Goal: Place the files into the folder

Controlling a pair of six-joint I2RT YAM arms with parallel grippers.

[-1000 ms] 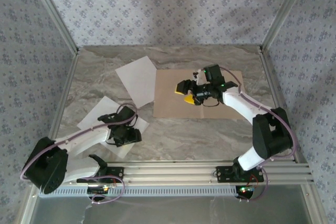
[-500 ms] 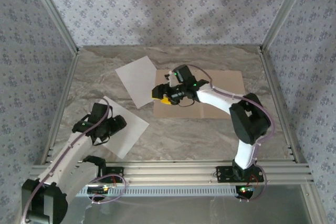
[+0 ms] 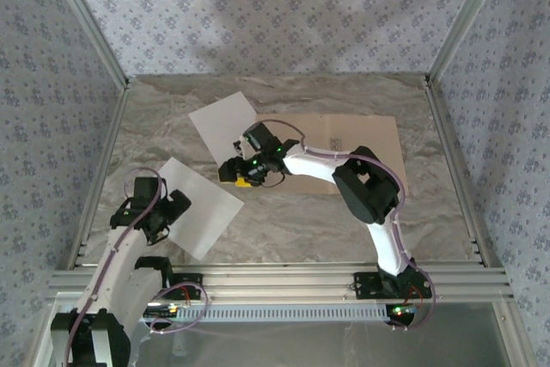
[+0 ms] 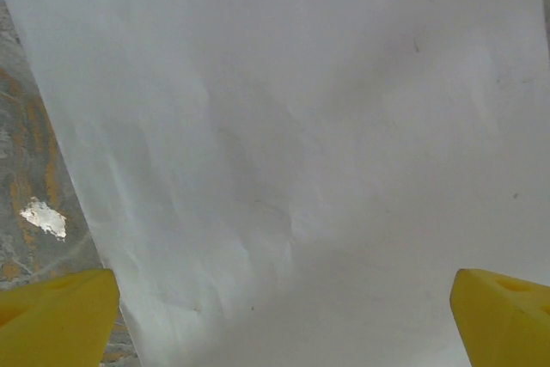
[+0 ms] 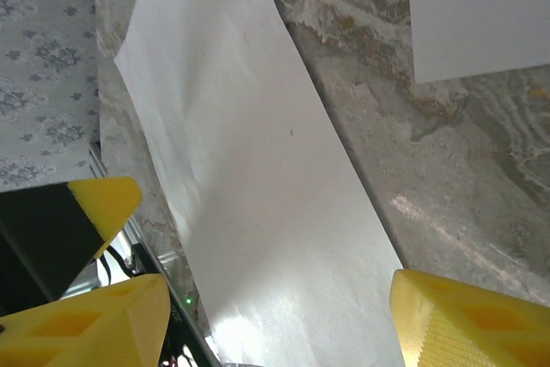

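Note:
The tan folder (image 3: pixel 369 131) lies flat and open at the back right of the marble table. One white file (image 3: pixel 222 126) lies just left of it, a corner tucked against its edge; in the right wrist view this file (image 5: pixel 477 15) sits at the top right. The other file (image 3: pixel 204 208) lies nearer, to the left. My left gripper (image 3: pixel 172 206) hovers over that near sheet's left part, its jaws wide open (image 4: pixel 284 324) above the paper (image 4: pixel 284 126). My right gripper (image 3: pixel 234 174) hangs between the two sheets, off the folder's left edge, open (image 5: pixel 279 324) and holding nothing, over the near sheet (image 5: pixel 258 169).
Bare marble table (image 3: pixel 292 221) stretches in front of the folder. An aluminium rail (image 3: pixel 284 281) runs along the near edge, with slanted posts and wallpapered walls at both sides and the back. The right arm's elbow (image 3: pixel 369 186) stands over the folder's near edge.
My right arm swept left from above the folder to past its left edge, its jaws narrowing a little. My left arm drew back to the left over the near sheet and opened wider.

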